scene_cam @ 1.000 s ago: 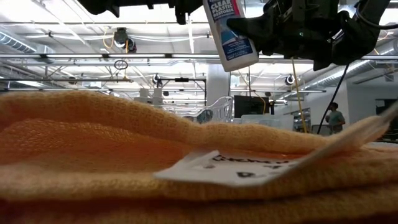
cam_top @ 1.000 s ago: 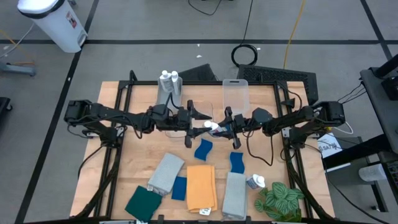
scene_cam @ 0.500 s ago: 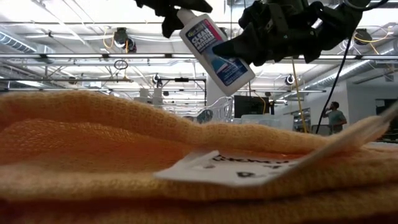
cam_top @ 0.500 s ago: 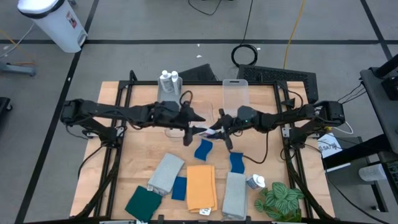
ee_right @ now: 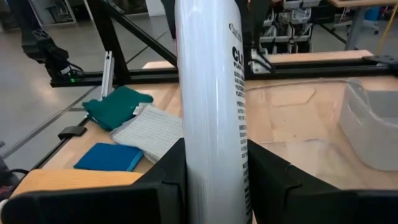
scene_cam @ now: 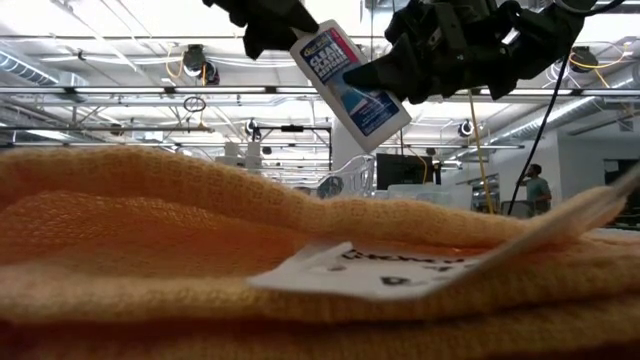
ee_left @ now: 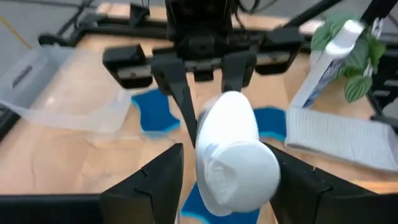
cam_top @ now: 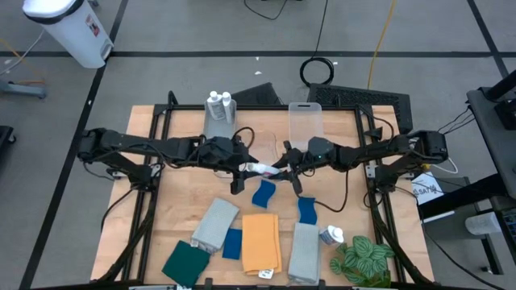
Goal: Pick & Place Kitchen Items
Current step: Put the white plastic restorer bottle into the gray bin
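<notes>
A white bottle (cam_top: pixel 260 168) with a blue and red label (scene_cam: pixel 352 82) hangs slanted in mid-air over the table's middle, between my two grippers. My left gripper (cam_top: pixel 244 167) is part open around its cap end, and my right gripper (cam_top: pixel 283 169) is shut on its base end. Below it lie two wavy blue sponges (cam_top: pixel 263 193) (cam_top: pixel 306 209). Near the front edge lie folded cloths: grey (cam_top: pixel 215 223), blue (cam_top: pixel 232 243), orange (cam_top: pixel 260 242), grey (cam_top: pixel 304 251) and dark green (cam_top: pixel 187 264). My left gripper is open around the bottle just behind its round white cap (ee_left: pixel 239 165), one finger (ee_left: pixel 168 177) on either side. The fingers come from the table's left, slanting down, and lie along the bottle. The bottle is clear of the table, cap end higher. My right gripper pinches the bottle's lower body (ee_right: pixel 211 143) between its two fingers (ee_right: pixel 267 177). They come level from the table's right and lie along the bottle. The base end (scene_cam: pixel 385 115) is the lower one, clear of the table.
Two more white bottles (cam_top: pixel 218 103) stand in a grey bin (cam_top: pixel 218 125) at the far edge, beside a clear bin (cam_top: pixel 305 121). Another bottle (cam_top: pixel 330 235) lies beside the green plant (cam_top: pixel 363 256) at the near right. Black frame rails (cam_top: pixel 153 185) run along both sides.
The bottle hung upright a second ago and has tipped to a slant, cap end toward the table's left, base toward the right. Both grippers have tipped up with it: the left moved slightly toward the near edge, the right reached toward the left. Only the right holds the bottle.
</notes>
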`<action>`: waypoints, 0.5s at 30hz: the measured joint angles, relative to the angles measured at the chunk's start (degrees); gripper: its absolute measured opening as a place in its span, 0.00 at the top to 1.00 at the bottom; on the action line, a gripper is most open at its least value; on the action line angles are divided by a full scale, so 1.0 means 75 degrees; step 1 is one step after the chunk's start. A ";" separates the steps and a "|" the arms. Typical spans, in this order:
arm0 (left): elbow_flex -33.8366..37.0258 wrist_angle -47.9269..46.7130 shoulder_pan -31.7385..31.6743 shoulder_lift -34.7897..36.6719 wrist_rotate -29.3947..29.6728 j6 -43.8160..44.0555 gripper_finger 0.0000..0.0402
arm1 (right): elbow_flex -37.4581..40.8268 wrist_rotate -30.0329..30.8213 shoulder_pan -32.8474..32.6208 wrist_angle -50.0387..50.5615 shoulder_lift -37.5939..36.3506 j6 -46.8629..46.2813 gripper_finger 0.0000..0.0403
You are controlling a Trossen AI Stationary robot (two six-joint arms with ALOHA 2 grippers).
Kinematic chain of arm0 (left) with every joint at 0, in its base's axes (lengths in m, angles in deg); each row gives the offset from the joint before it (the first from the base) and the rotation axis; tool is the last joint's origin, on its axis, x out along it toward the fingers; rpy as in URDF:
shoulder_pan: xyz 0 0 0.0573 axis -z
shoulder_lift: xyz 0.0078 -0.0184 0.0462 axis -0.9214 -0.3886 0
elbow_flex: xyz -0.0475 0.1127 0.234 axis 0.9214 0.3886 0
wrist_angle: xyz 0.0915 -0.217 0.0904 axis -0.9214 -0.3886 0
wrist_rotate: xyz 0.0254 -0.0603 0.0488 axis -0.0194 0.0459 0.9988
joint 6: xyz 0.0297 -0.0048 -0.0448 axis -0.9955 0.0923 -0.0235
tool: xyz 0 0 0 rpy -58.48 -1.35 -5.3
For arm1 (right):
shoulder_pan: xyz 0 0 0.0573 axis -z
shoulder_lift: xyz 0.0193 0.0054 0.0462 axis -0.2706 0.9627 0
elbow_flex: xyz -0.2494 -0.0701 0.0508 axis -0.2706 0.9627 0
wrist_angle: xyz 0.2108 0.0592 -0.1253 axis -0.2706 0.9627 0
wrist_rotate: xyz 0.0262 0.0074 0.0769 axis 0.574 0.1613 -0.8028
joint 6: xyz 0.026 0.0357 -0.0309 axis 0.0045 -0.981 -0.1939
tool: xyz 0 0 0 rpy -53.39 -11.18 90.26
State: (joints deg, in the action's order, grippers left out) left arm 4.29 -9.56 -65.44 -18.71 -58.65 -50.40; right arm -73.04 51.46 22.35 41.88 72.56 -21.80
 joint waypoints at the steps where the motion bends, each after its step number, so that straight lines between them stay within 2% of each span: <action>1: -0.0011 0.0035 0.0000 0.0008 0.0013 -0.0004 0.48 | -0.0006 0.0005 0.0000 -0.0026 -0.0006 0.0017 0.76; 15: 0.0001 -0.0129 0.0128 -0.0024 0.0218 -0.0269 0.49 | -0.0006 -0.0028 0.0000 0.0226 0.0003 0.0065 0.76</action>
State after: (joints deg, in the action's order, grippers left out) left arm 4.30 -10.53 -64.48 -18.89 -57.01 -52.42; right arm -73.09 51.25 22.35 43.57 72.59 -21.31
